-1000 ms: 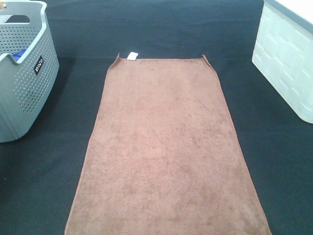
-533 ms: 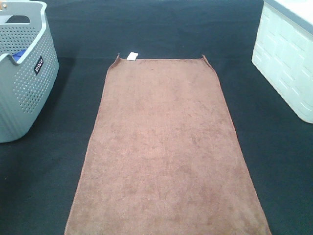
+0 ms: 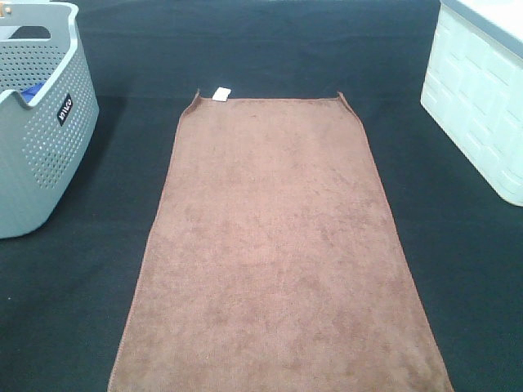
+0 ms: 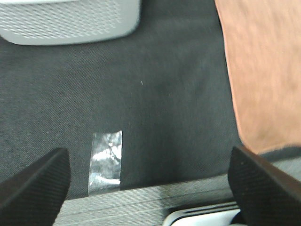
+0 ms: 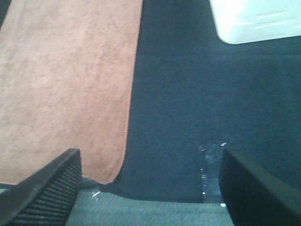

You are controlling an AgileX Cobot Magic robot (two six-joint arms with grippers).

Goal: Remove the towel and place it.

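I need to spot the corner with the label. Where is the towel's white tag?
In the high view the white tag sits on the far edge of the towel, at its far left corner, on the side toward the grey basket.

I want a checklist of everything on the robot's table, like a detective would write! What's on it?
Surface: dark cloth-covered table, flat; a light bare strip shows at its near edge in the wrist views.
Job's things: brown towel spread flat in the middle, white tag at a far corner; nothing touching it.
Clutter: grey perforated basket at the left with something blue inside; white box at the right; clear tape patches on the cloth.
Grippers: left gripper open, empty, beside the towel's edge; right gripper open, empty, by the towel's near corner.
Cables: nothing seen.
Surroundings: nothing seen beyond the table.
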